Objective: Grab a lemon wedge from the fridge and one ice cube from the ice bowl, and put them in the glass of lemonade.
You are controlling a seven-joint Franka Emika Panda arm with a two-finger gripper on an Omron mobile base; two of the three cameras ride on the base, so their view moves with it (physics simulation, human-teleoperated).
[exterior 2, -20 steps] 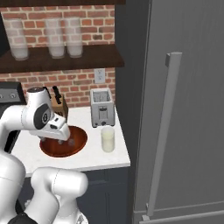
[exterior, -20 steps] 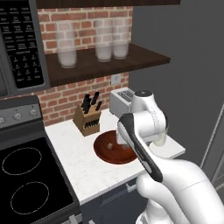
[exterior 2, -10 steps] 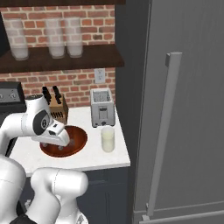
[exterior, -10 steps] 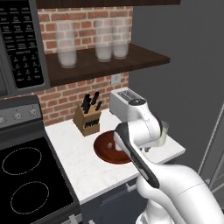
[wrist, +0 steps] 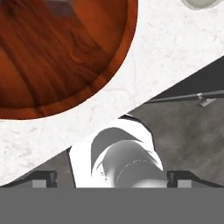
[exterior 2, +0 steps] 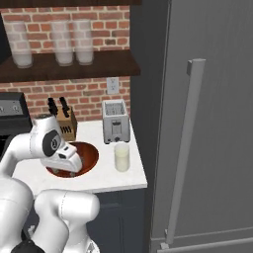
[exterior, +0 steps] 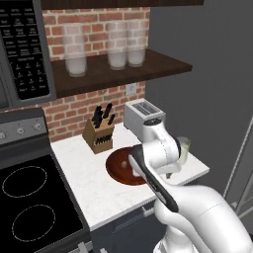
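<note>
The ice bowl [exterior 2: 88, 152] is a wide reddish-brown wooden bowl on the white counter, also seen as ice bowl [exterior: 118, 169] and ice bowl [wrist: 52, 57]. A greyish patch at its far edge in the hand view may be an ice cube [wrist: 60, 7]. The glass of lemonade [exterior 2: 121, 157] stands right of the bowl, in front of the toaster. My gripper [exterior 2: 69, 171] hangs over the counter's front edge, pointing down. Its fingertips [wrist: 44, 177] stand wide apart in the hand view, so the gripper [wrist: 113, 177] is open and holds nothing. The fridge [exterior 2: 212, 99] is shut, so the lemon wedge is hidden.
A toaster [exterior 2: 114, 121] and a knife block [exterior 2: 64, 123] stand against the brick wall. Frosted jars [exterior: 118, 44] line the shelf above. The stove [exterior: 29, 207] is left of the counter. The fridge's long bar handle [exterior 2: 184, 148] is at the right.
The arm's wrist has come down toward the counter, bringing the hand above the counter's front edge. The jaws have stayed open. Bowl and glass have not moved.
</note>
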